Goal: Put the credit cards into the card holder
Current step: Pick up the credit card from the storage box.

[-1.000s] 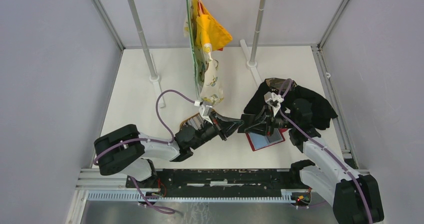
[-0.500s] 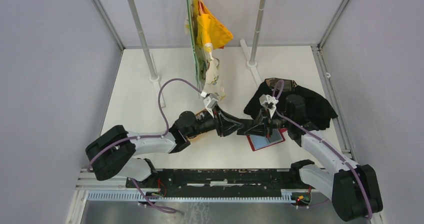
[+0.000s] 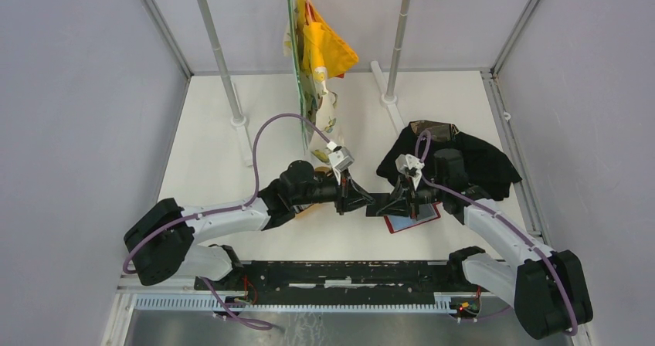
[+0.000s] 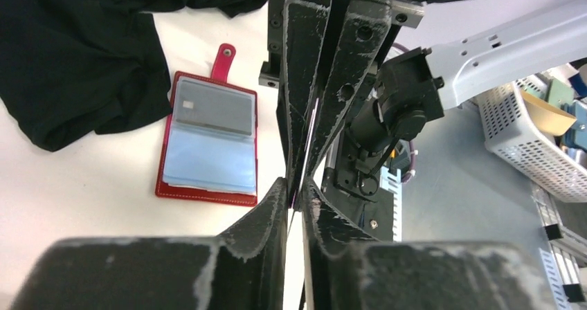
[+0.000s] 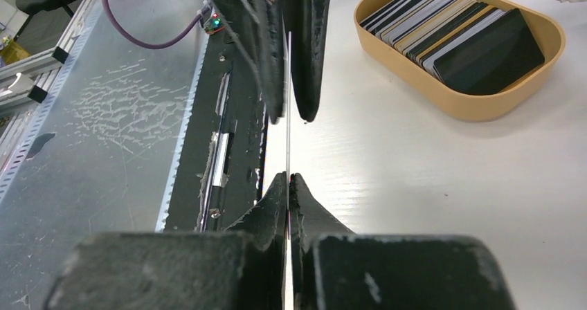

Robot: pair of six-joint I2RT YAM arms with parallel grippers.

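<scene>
One credit card (image 5: 287,140) shows edge-on, a thin line stretched between both grippers above the table. My right gripper (image 5: 287,179) is shut on its near end. My left gripper (image 4: 296,189) faces it tip to tip, jaws open a little, the card's (image 4: 309,140) edge running through the gap. In the top view the two grippers meet just left of the card holder (image 3: 411,224). This red card holder (image 4: 208,144) lies open flat on the table, showing clear pockets, one with a grey card. More credit cards (image 5: 457,33) stand stacked in the tan tray (image 5: 477,108).
A black cloth (image 3: 463,164) lies crumpled behind the card holder. A yellow and patterned cloth (image 3: 324,52) hangs between two upright poles (image 3: 220,52) at the back. A white basket (image 4: 526,137) stands beyond the table's near edge.
My left arm has reached right toward the right gripper. The right gripper has shut on the card. The left jaws, shut on it a second ago, have parted.
</scene>
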